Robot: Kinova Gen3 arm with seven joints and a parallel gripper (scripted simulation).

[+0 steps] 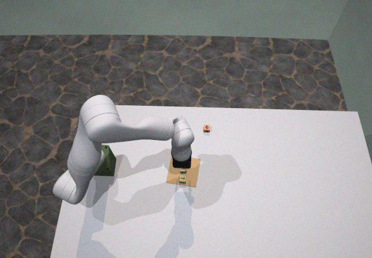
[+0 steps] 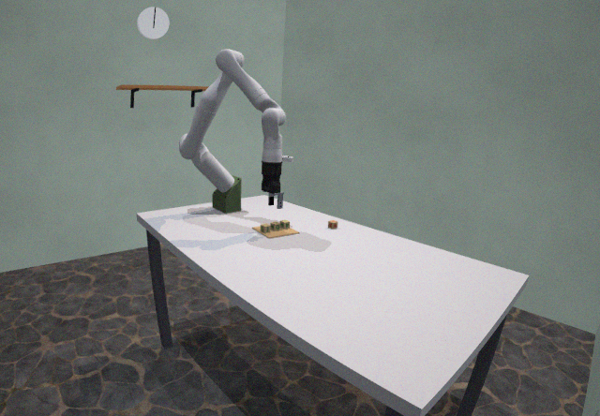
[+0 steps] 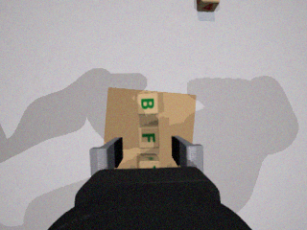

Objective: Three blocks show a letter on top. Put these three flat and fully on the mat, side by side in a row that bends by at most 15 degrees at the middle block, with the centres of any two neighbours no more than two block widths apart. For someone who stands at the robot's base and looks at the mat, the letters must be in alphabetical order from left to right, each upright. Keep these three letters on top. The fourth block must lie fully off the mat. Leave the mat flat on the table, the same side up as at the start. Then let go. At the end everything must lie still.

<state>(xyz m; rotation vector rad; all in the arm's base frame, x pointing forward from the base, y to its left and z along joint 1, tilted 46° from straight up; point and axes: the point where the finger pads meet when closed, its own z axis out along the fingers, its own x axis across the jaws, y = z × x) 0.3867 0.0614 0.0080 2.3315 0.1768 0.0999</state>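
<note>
A tan mat (image 1: 183, 174) lies on the white table. Three wooden blocks with green letters stand on it in a straight row. In the wrist view I read B (image 3: 148, 103) and F (image 3: 149, 136); the third block (image 3: 149, 159) is partly hidden by my gripper body. In the top view that block shows a T (image 1: 182, 178). The row also shows in the exterior view (image 2: 275, 226). My gripper (image 2: 275, 200) hangs open and empty well above the row, fingers apart. A block with a red 6 (image 1: 206, 128) lies off the mat on the table.
The green robot base (image 1: 105, 161) stands at the table's left side.
</note>
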